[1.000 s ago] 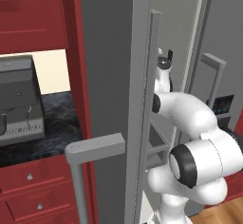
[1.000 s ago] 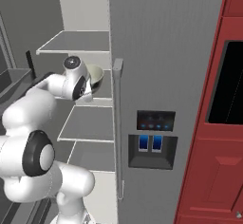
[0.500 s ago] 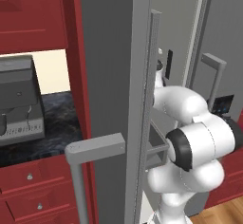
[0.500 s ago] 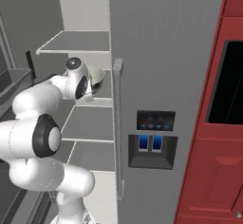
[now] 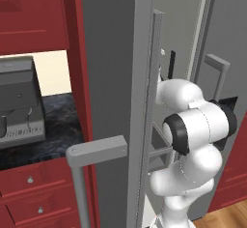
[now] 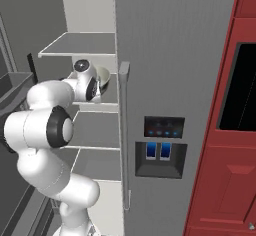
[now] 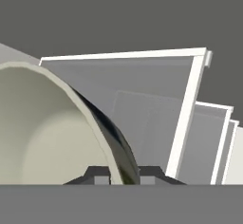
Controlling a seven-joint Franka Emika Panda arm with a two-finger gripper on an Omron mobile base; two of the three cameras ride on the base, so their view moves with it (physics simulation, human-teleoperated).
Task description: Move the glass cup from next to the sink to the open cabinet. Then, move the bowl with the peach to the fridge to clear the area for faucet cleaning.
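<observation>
1. In the hand view the two dark finger tips of the gripper [image 7: 121, 173] are sitting on either side of the bowl's [image 7: 52, 128] thin rim, one inside and one outside, clamping it.
2. The bowl is showing as a smooth, round, deep shape, cream-white at the rim with a pale grey-green inside; its outer wall is reading dark and glossy in the hand view.
3. The peach cannot be made out in any view.
4. In the right base view the bowl [image 6: 104, 75] is sitting at the fridge's middle shelf [image 6: 111, 91], near the shelf's right edge by the closed door, with the wrist just in front of it.
5. The shelves are looking flat and grey with thin white edges; in the hand view they are appearing as tilted stacked panels [image 7: 152, 109].
6. The fridge [image 6: 175, 60] is grey matt metal, with long squared bar handles [image 6: 124, 135] and a dark dispenser panel [image 6: 161, 146].
7. In the left base view the open fridge door [image 5: 116, 77] is standing between the camera and the arm, with dark red cupboards [image 5: 34, 14] and a dark speckled worktop [image 5: 53, 121] to its left.
8. Compared with a second ago, the bowl is staying on the same shelf while the white elbow is swinging higher.
</observation>
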